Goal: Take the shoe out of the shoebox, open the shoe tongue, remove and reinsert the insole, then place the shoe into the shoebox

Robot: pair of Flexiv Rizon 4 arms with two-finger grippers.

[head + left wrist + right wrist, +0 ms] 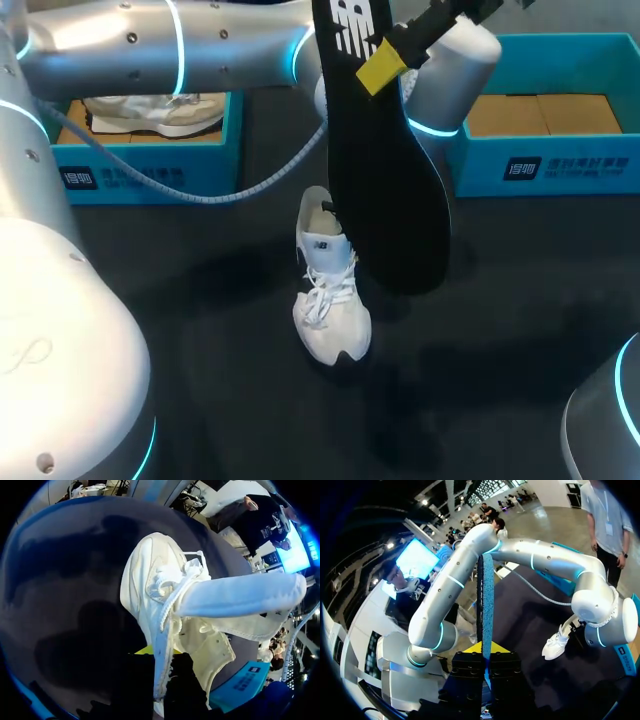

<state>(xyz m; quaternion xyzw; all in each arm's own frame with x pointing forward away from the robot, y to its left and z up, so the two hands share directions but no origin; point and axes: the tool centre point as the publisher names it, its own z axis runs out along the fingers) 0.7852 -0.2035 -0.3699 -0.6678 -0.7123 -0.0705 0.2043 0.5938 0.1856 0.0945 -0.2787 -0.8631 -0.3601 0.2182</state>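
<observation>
One white shoe (330, 300) stands mid-frame on the dark worktop (220, 400), its collar clenched between the left gripper's (161, 667) fingers. Above it, the right gripper's (485, 655) fingers clamp a black insole (385, 170) held aloft. Farthest, a blue shoebox (150, 165) sits upper left and a second shoebox (560, 165) upper right.

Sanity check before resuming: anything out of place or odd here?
Nothing spilled or damaged. The black insole is out of the white shoe, held in the air by the right gripper, which fits the task. The shoe stands on its sole on the table, its collar pinched by the left gripper.
</observation>
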